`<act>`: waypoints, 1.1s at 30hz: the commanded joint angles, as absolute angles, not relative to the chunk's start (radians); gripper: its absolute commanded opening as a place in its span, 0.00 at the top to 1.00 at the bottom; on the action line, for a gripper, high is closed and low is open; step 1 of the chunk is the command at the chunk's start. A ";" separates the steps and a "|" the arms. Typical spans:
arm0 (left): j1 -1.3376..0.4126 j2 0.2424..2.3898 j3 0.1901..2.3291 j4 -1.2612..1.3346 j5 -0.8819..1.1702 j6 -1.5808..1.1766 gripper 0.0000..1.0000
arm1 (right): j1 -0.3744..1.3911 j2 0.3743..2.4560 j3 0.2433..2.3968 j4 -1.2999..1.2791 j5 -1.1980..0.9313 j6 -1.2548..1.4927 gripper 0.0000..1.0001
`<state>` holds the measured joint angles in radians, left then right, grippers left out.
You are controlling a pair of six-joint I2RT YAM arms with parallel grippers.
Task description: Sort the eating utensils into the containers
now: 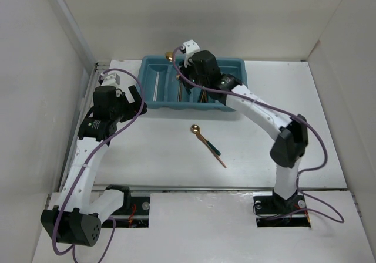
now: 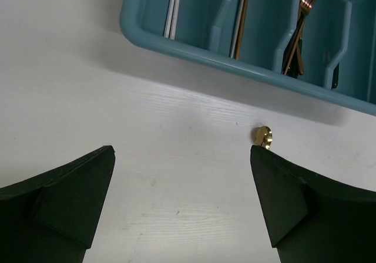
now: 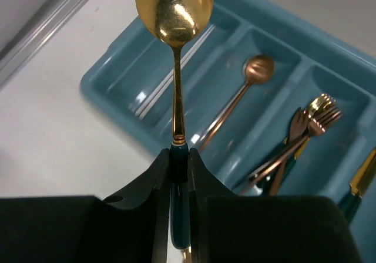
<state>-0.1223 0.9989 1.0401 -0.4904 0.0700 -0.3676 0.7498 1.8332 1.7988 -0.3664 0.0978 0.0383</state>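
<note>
Since the right pincer [image 3: 179, 157] is clenched on the dark handle of a gold spoon [image 3: 174, 13], the coming move is judged to turn on how that spoon lies against the teal tray [image 2: 194, 51] beneath it. The spoon is carried above the tray's left half and touches none of it. Its bowl points straight out ahead of the pincer, and it is gripped just behind the joint between gold stem and dark handle. In the right wrist view the compartments are seen to run on a slant to the spoon's long axis, so a turn of the wrist would probably be needed before the spoon could be laid lengthwise. A copper spoon [image 3: 259, 69] is seen in the second compartment from the left, below and a little to the right of the held bowl, and that compartment is taken to be the target. The compartment to its left is occupied by white chopsticks [image 3: 161, 78], the one to its right by forks [image 3: 314, 119].

The left pincer [image 2: 182, 157] is spread wide and nothing is held in it. It is poised over the bench [image 2: 88, 110], near the tray's near rim. A second gold spoon [image 1: 195, 130] lies on the bench, apart from the tray. Its bowl is seen just beside one of the left fingers [image 2: 294, 204], so the left arm is judged the handier for it.
</note>
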 commanded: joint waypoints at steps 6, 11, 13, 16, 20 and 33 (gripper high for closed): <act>-0.107 0.983 1.045 -0.462 0.051 -0.350 0.00 | 0.696 2.252 2.175 -0.268 0.294 0.394 1.00; -0.107 0.983 1.054 -0.462 0.026 -0.328 0.00 | 0.678 2.342 2.184 -0.279 0.282 0.475 0.93; -0.107 0.983 1.045 -0.462 0.014 -0.328 0.00 | 0.678 2.352 2.172 -0.301 0.259 0.476 0.70; -0.107 0.974 1.035 -0.462 0.014 -0.328 0.00 | 0.678 2.306 2.123 -0.287 0.186 0.411 0.42; -0.107 0.992 1.035 -0.471 0.014 -0.319 0.00 | 0.710 2.128 2.048 -0.336 0.169 0.156 0.37; -0.107 1.011 1.035 -0.449 0.014 -0.230 0.00 | 0.719 1.672 1.226 -0.594 0.042 0.049 0.69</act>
<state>-0.1101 1.0073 1.0401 -0.4896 0.0219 -0.2905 0.7212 1.6749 1.3293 -0.5243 0.0948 0.0666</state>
